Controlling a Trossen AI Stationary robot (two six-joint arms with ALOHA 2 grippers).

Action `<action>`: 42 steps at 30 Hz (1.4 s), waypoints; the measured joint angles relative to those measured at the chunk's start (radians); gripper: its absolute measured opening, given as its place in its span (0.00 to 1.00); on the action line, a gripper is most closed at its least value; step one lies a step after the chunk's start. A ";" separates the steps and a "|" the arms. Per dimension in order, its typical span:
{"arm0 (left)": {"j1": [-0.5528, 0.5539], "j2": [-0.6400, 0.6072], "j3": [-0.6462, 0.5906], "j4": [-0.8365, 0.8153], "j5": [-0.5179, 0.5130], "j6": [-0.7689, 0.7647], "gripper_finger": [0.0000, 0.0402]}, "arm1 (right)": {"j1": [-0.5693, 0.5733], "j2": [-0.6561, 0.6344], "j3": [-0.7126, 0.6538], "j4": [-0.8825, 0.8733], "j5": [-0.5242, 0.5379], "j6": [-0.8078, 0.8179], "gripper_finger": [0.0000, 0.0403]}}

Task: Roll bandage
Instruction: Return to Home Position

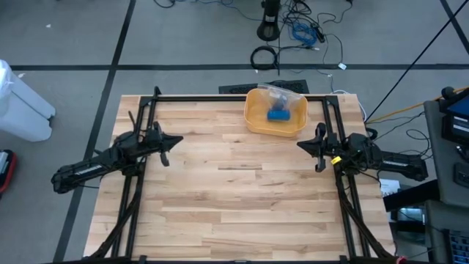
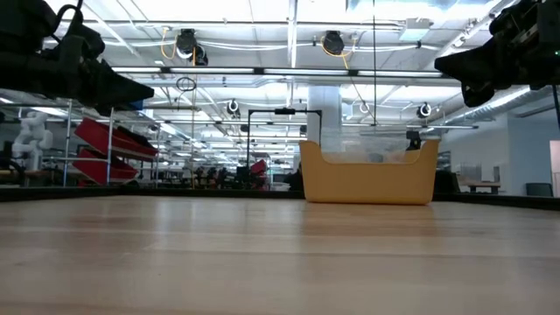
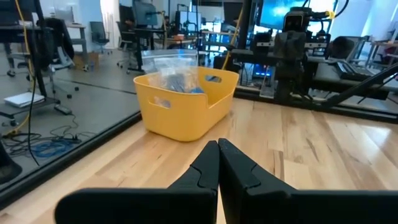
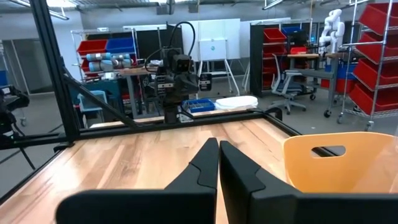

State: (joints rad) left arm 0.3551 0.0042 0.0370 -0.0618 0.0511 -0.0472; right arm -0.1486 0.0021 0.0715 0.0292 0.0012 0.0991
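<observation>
A yellow bin (image 1: 275, 111) stands on the wooden table at the far middle. Inside it lies a clear plastic bag with something blue (image 1: 278, 114); the bag also shows in the left wrist view (image 3: 177, 76). No loose bandage shows on the table. My left gripper (image 1: 167, 141) hovers at the table's left side, shut and empty. My right gripper (image 1: 311, 145) hovers at the table's right side, shut and empty, just near of the bin. Both are raised above the table in the low view.
A black frame (image 1: 242, 97) runs along the table's far edge and down both sides. The bin (image 2: 367, 171) stands near the far edge. Bare wood (image 1: 242, 198) spreads between the arms and toward the near edge.
</observation>
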 joint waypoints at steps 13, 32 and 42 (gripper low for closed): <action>0.000 0.001 -0.001 0.002 -0.020 0.003 0.01 | 0.000 0.002 -0.001 0.019 0.001 0.061 0.00; 0.000 0.002 -0.001 0.001 -0.022 0.002 0.01 | 0.000 0.002 -0.001 0.003 -0.002 0.148 0.00; 0.000 0.002 -0.001 0.001 -0.022 0.002 0.01 | 0.000 0.002 -0.001 0.003 -0.002 0.148 0.00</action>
State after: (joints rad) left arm 0.3550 0.0059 0.0364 -0.0608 0.0296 -0.0448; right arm -0.1486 0.0036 0.0708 0.0324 -0.0007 0.2466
